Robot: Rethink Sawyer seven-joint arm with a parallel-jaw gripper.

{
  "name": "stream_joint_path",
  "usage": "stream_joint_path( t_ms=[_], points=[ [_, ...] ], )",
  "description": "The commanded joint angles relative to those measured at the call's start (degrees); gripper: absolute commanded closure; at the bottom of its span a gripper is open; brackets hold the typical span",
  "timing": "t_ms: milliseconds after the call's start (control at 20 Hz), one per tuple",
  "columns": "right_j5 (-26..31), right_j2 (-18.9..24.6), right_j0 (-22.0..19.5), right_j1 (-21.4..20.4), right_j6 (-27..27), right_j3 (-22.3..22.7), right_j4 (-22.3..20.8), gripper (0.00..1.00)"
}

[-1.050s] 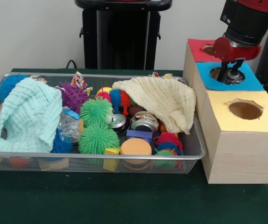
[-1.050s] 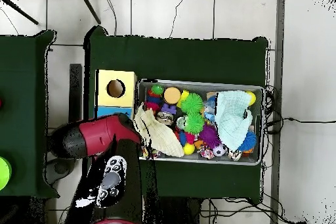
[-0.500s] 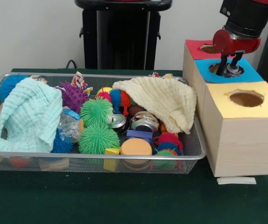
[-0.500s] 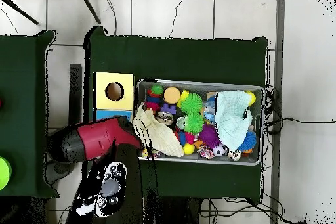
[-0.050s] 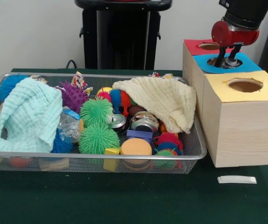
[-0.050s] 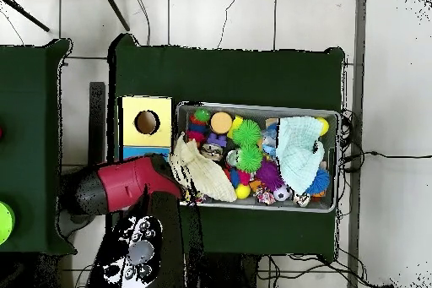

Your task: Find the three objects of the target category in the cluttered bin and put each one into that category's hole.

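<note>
On the green table a wire bin of toys and cloths sits beside a three-hole box. Over its blue hole the gripper is clamped on a can. Two more cans lie mid-bin.

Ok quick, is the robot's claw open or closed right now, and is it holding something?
Gripper: over the blue hole of the box, around a small silvery thing; whether it grips it or has let go cannot be told.
</note>
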Motion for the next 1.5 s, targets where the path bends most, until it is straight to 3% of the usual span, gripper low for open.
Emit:
stream_joint_path(
  t_ms=[50,500,1500],
  points=[
    [12.6,3.3,-0.6,-11.7,4.6,0.6,3.9,1.0],
    [11.0,3.2,-0.5,-10.5,5.2,0.7,3.4,1.0],
    [1.7,4.1,-1.8,-1.2,7.6,-0.3,2.6,1.0]
  ],
)
